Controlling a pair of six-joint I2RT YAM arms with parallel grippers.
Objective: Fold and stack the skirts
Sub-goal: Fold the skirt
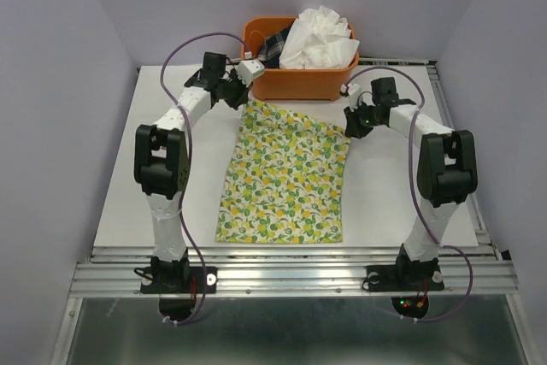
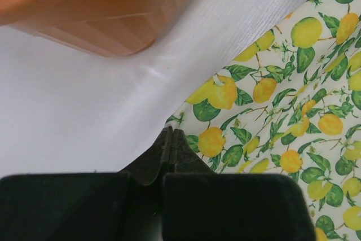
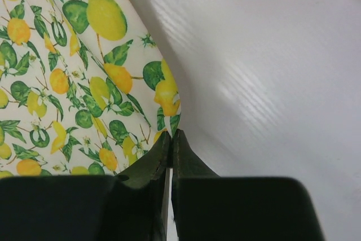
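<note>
Left gripper (image 1: 243, 97): at the far left of the table (image 1: 402, 203), just beside the near left corner of the orange basket (image 1: 308, 83). In the left wrist view its fingers are pressed together on the far left corner of the lemon skirt (image 1: 282, 177), pinching the cloth's edge there.

Lemon skirt: spread out in the middle of the table between the two arms, white with yellow lemons and green leaves. The near hem lies flat, close to the arm bases. The far edge runs from one gripper to the other, just in front of the basket.

Orange basket: at the far edge of the table, behind the lemon skirt, apart from it.

White skirt (image 1: 320, 33): crumpled in the basket, heaped above its rim on the right side. A dark cloth (image 1: 273, 47) shows beside it on the left.

Right gripper (image 1: 349, 124): at the lemon skirt's far right corner, near the basket's right end. In the right wrist view its fingers are closed to a thin slit, nipping the tip of that corner.
</note>
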